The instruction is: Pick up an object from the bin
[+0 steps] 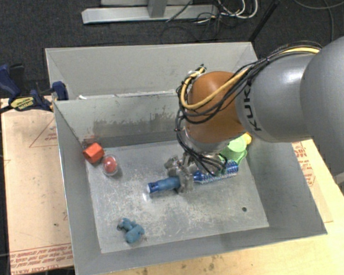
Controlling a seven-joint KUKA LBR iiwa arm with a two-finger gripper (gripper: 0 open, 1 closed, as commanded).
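Closest to me, a small blue-grey lump (131,231) lies alone near the front left corner of the bin (76,189). The claw (182,177) hangs low mid-bin, at the right end of a short blue tube (163,187); whether it is open, closed or gripping, I can't tell. The tube looks light, rigid and smooth, and likely to roll, so across its middle seems the best hold. The hanging black cables hide part of a green thing (238,148) and a blue-and-white striped piece (219,173).
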